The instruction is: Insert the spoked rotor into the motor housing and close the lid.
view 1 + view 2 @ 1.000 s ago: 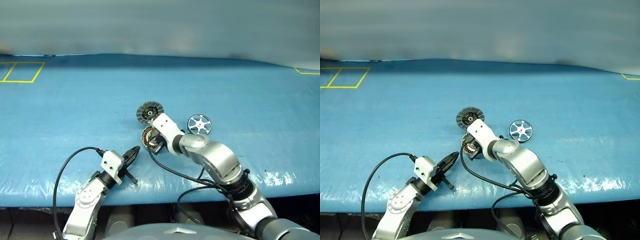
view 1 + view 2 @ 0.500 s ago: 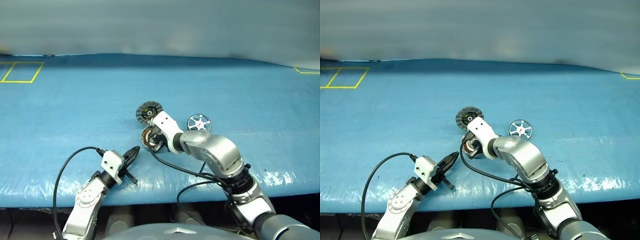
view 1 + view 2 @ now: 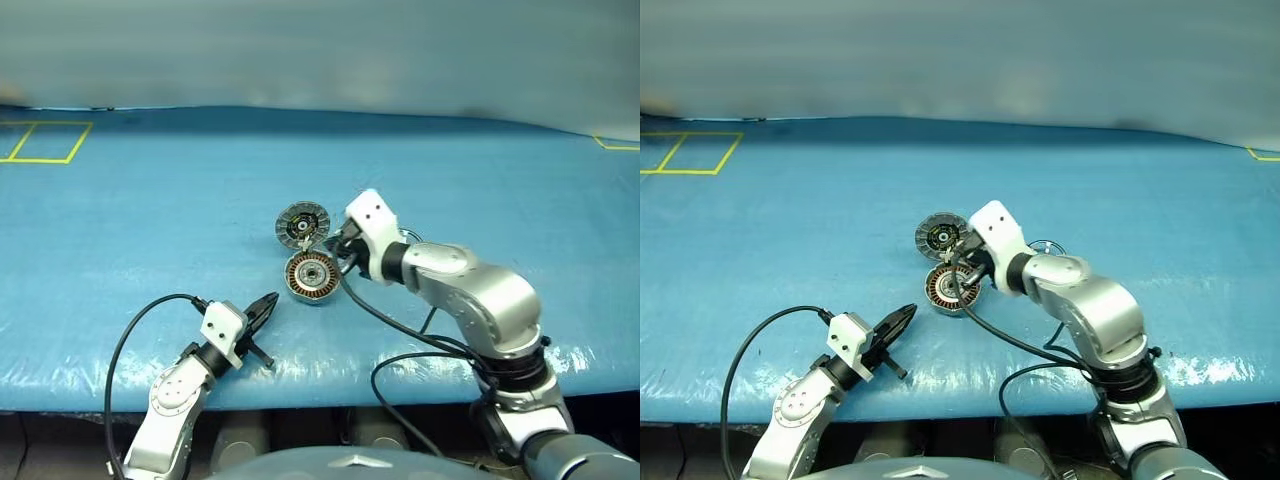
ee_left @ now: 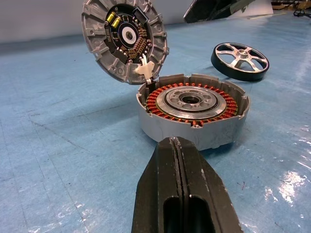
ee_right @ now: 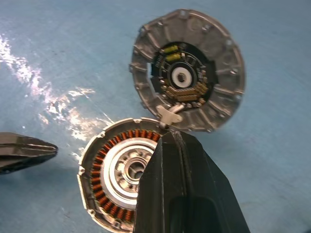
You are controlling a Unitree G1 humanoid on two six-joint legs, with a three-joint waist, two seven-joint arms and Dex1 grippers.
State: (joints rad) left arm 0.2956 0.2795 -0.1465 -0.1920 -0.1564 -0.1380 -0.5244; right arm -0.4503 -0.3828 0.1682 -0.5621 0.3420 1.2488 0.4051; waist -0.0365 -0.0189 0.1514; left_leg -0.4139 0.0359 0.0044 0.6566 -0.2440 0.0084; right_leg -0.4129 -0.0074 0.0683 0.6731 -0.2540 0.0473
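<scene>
The motor housing (image 3: 311,277) lies on the blue table with its copper windings facing up. The lid (image 3: 301,225) stands tilted open at the housing's far rim, its dark inner face showing. My right gripper (image 3: 333,243) hovers shut and empty just above the spot where lid and housing meet. The spoked rotor (image 4: 239,59) lies flat to the right of the housing, mostly hidden behind my right forearm in the eye views (image 3: 1045,245). Near the table's front edge, my left gripper (image 3: 270,303) is shut and empty, pointing at the housing from a short way off.
A blue sheet covers the table (image 3: 150,220). A yellow taped square (image 3: 45,142) marks the far left corner. Black cables (image 3: 140,320) trail from both wrists over the front edge.
My right gripper has risen and swung to the right, off the housing, so the windings now show. Its forearm now covers the rotor. The left arm has kept still.
</scene>
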